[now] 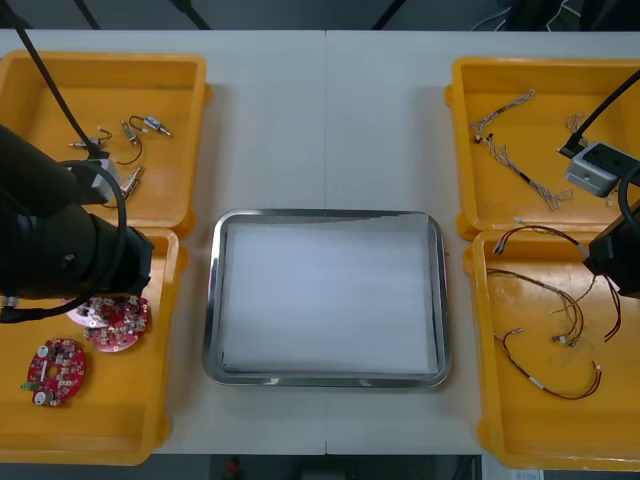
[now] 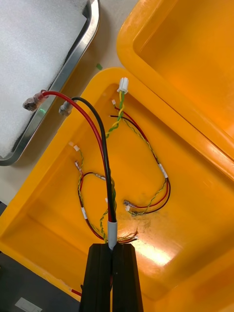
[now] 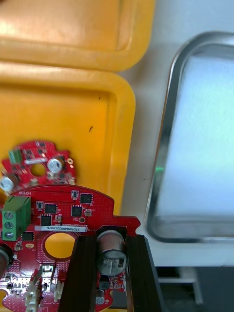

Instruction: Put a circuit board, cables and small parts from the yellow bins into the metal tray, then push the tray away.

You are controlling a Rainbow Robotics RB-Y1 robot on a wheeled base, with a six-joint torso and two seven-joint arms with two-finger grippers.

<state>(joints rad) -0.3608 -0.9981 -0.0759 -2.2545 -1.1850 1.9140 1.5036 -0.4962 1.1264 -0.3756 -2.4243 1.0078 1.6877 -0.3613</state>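
Lower left of the front view, the left gripper (image 3: 111, 240) clasps a round red circuit board (image 3: 63, 214) by 1 silver component (image 3: 111, 254); it may pivot loose. Lower right, the right gripper (image 2: 112, 246) pinches a red-and-black cable (image 2: 93, 127) that could snag other cables (image 2: 146, 197).

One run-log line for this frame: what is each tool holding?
left tool: shut on round red circuit board | right tool: shut on red and black cable | rectangular metal tray: nothing placed yet

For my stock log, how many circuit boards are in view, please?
3 boards in the near left bin: one in the left gripper, one beside it, one apart; the arm may hide more.
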